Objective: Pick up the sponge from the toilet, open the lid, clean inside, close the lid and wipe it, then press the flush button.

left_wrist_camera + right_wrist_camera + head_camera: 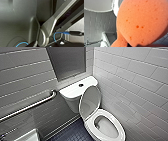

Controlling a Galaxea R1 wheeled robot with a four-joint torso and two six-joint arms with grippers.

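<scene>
– So, how far along is the job? Start with the head view.
– The toilet [121, 130] has its lid [89, 100] up, leaning back on the tank. The bowl is open. The flush button [81, 85] sits in the middle of the tank top, and nothing touches it. A grab bar [30, 107] runs along the wall beside the tank.
– And the left wrist view?
– Dark robot parts and a blue cable [56, 36]. I cannot tell if the left gripper is wide or narrow.
– And the right wrist view?
– That one gives us the sponge [140, 22], big and orange, very close. I think the right gripper [128, 45] is pinching it at its narrow middle, up in the air, with wall tiles behind. The head view gives us the lid and the button.
– So what is done?
– Picking up the sponge and opening the lid look done. I cannot tell if the inside is clean. Closing the lid, wiping it and pressing the button are left.
</scene>
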